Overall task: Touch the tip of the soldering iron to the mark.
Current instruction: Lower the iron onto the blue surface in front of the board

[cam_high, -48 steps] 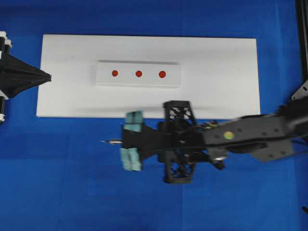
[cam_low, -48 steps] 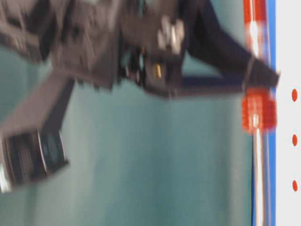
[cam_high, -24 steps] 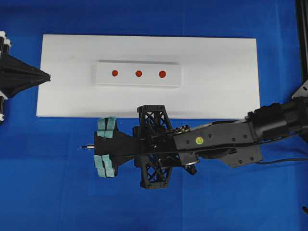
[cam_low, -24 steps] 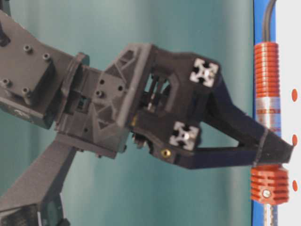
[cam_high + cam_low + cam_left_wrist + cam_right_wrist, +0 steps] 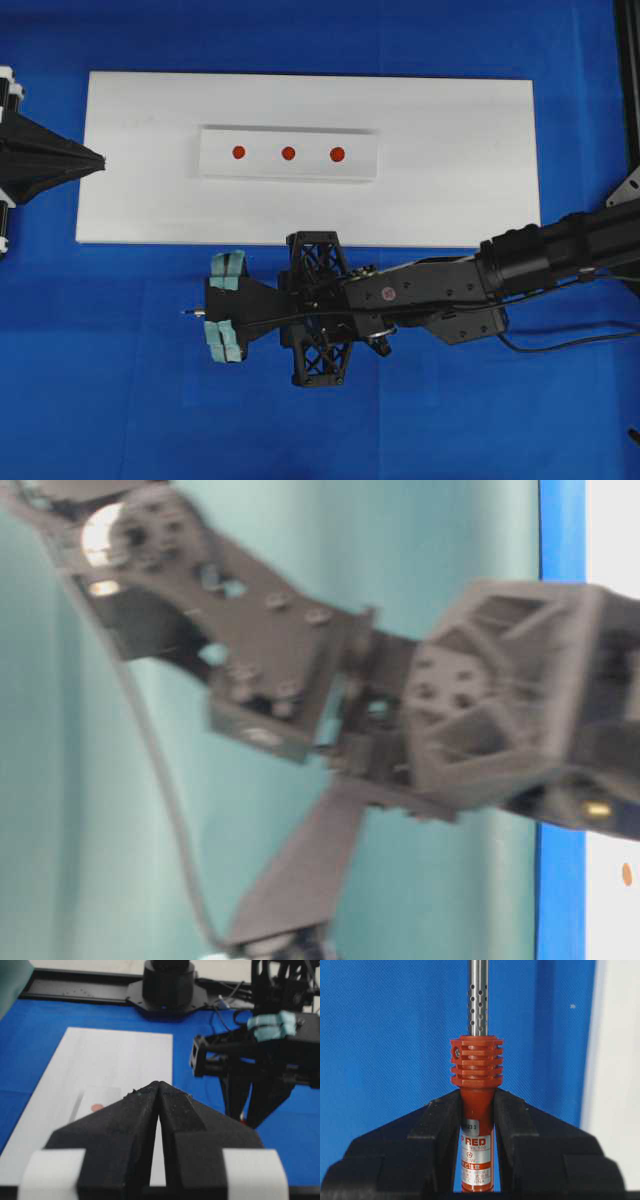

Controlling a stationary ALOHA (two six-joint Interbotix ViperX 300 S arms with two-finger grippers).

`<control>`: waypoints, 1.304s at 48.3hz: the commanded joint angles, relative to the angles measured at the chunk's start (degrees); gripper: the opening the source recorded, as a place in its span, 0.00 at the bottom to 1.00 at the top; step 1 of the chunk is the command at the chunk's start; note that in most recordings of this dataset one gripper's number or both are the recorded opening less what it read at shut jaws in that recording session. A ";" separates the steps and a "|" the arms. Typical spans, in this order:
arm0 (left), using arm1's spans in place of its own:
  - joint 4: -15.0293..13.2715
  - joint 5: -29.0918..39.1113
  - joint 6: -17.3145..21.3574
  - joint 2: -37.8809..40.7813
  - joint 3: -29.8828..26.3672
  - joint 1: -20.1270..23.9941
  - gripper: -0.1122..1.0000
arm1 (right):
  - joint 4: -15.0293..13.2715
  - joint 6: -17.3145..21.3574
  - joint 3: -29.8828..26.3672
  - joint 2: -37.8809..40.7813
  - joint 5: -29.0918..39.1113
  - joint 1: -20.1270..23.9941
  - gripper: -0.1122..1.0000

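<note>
Three red marks (image 5: pixel 288 153) sit in a row on a small white plate (image 5: pixel 220 165) in the overhead view; one mark (image 5: pixel 96 1108) shows in the left wrist view. My right gripper (image 5: pixel 208 313) hovers over the blue cloth in front of the board, shut on the soldering iron (image 5: pixel 477 1110) by its red-orange handle. The perforated metal shaft (image 5: pixel 478 1000) points away from the jaws. In the overhead view the tip (image 5: pixel 186 313) pokes out leftward, well short of the marks. My left gripper (image 5: pixel 100 160) is shut and empty at the board's left edge.
The plate lies on a large white board (image 5: pixel 460 170) on blue cloth (image 5: pixel 120 400). The right arm (image 5: pixel 500 280) stretches in from the right along the board's near edge. It fills the blurred table-level view, where the board's edge (image 5: pixel 612 680) shows at the right.
The right gripper has carried the iron leftward along the board's front edge, then back a little rightward and toward the front. The iron has left the table-level view. The left gripper is still.
</note>
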 commanded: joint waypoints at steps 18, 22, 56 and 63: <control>0.18 -0.26 0.09 0.18 -0.53 -0.09 0.10 | 1.14 -0.18 5.27 1.93 -15.47 1.23 0.16; 0.18 -0.26 0.18 0.18 -0.53 -0.09 0.10 | 1.23 -0.09 5.71 2.37 -16.26 1.32 0.16; 0.18 -0.26 0.09 0.09 -0.62 -0.09 0.10 | 2.20 0.00 6.33 2.72 -15.21 1.23 0.16; 0.18 -0.26 0.09 0.09 -0.62 -0.09 0.10 | 2.29 0.09 6.33 2.46 -15.21 1.05 0.16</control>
